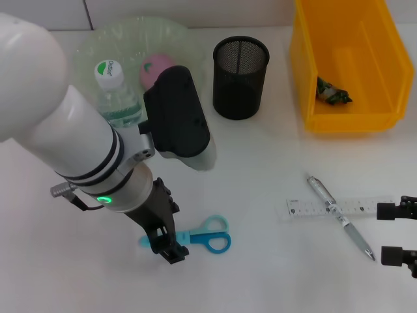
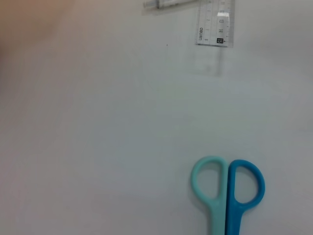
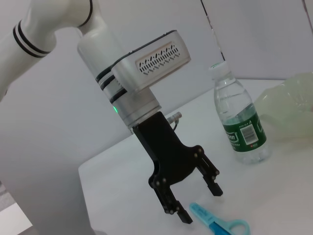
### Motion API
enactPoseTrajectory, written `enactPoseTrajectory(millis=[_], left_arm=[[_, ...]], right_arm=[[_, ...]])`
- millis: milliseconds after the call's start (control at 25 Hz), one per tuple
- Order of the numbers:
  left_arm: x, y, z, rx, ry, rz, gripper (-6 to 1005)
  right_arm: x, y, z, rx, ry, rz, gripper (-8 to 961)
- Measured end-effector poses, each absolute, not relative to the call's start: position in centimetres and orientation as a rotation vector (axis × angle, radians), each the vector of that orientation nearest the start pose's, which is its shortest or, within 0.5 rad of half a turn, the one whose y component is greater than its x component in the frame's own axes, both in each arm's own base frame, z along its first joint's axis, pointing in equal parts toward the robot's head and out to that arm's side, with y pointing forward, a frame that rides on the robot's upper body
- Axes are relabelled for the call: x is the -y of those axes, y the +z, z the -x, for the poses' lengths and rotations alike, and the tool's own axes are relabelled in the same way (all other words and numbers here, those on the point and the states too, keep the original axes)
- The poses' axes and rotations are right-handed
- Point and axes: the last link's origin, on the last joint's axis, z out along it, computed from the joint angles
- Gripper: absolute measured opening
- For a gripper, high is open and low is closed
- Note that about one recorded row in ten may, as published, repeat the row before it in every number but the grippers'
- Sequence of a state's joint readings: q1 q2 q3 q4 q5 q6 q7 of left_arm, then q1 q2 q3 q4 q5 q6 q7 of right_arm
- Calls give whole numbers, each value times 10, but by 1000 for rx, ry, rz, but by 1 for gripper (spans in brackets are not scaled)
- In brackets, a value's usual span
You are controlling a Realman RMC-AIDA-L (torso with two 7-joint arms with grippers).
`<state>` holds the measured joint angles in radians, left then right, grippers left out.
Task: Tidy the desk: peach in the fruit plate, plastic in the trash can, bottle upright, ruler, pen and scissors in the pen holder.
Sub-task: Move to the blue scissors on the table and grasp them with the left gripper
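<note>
White table (image 1: 260, 274) across the whole head view. Upper left: clear green fruit plate (image 1: 88, 49), pink peach (image 1: 156, 68) lying in it. Just in front, partly hidden by the left arm: bottle (image 1: 114, 91), upright, white cap on; seen in the right wrist view too, standing beside the plate's edge. Lower left of centre: left gripper (image 1: 171, 244), black, pointing down, fingers spread apart with nothing between them, straddling the blade end of the scissors (image 1: 199, 238). Scissors flat on the table, two-tone blue handles pointing toward the right of the frame, blades shut; right wrist view places the fingertips just above the table, on either side of the blades, contact impossible to tell. Left wrist view: only the handle loops at the lower right edge, and the ends of the ruler and the pen at the top.

Upper centre: black mesh pen holder (image 1: 240, 78), upright, apparently nothing inside. Upper right: yellow bin (image 1: 313, 72) serving as trash can, crumpled green plastic (image 1: 332, 92) lying in it near the left wall. Lower right: clear ruler (image 1: 306, 208) flat on the table, silver pen (image 1: 342, 218) lying diagonally across it, touching. Far right edge: right gripper (image 1: 399, 233), two black fingertips showing, apart, clamped on nothing, near the ruler's end and the pen's tip.
</note>
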<state>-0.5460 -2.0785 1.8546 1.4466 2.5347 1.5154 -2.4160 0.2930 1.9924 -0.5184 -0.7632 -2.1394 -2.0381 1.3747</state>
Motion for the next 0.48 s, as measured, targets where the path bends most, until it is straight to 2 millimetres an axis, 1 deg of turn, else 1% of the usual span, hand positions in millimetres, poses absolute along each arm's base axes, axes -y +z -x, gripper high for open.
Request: enactPoseTrajectory(millis=[360, 480], left_arm=[[-295, -73, 158, 267, 756, 2899, 765], [-295, -73, 159, 272, 756, 2898, 673]], right_arm=[[-223, 63, -318, -780, 790, 2856, 839], [-224, 63, -320, -785, 778, 2845, 839]])
